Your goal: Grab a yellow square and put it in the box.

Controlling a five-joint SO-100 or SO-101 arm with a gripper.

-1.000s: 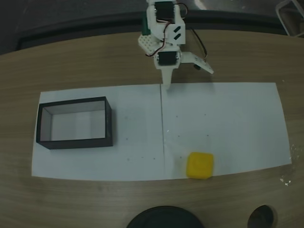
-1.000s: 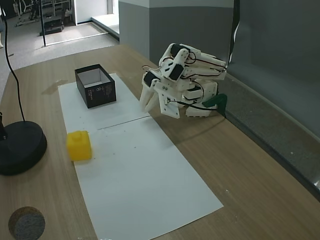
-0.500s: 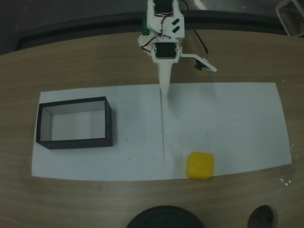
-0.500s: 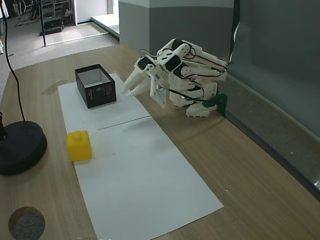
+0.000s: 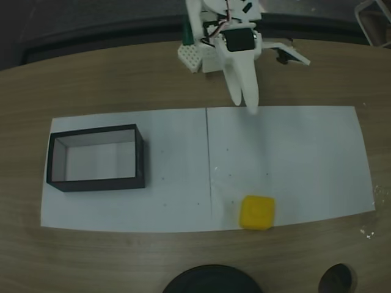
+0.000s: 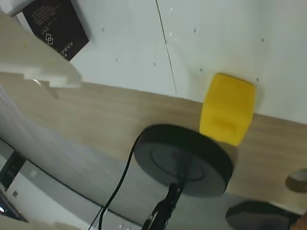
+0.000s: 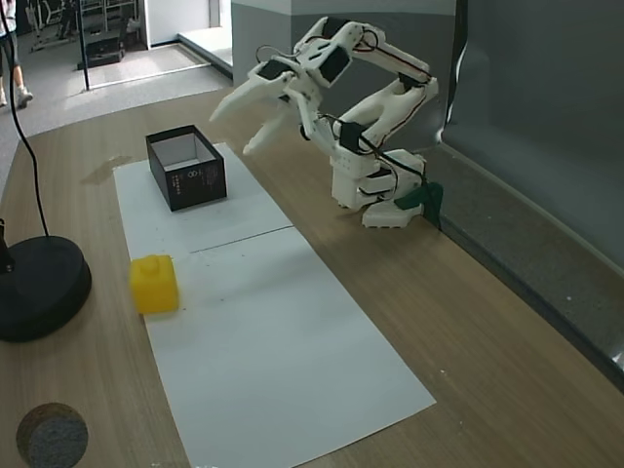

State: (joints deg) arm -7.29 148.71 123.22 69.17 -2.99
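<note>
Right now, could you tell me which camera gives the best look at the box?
The fixed view from above: the box shows whole, with all four walls and its pale inside. The other fixed view shows it smaller and slanted; the wrist view catches just one dark corner.

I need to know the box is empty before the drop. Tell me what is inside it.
In both fixed views the box shows only its pale floor. In the second of them the near wall hides part of it. The yellow square lies outside, on the white paper.

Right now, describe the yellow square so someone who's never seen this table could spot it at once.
White paper covers the middle of the wooden table. Near the paper's front edge, close to a round black base, sits the yellow square, the one bright soft block, far smaller than the black-walled box.
</note>
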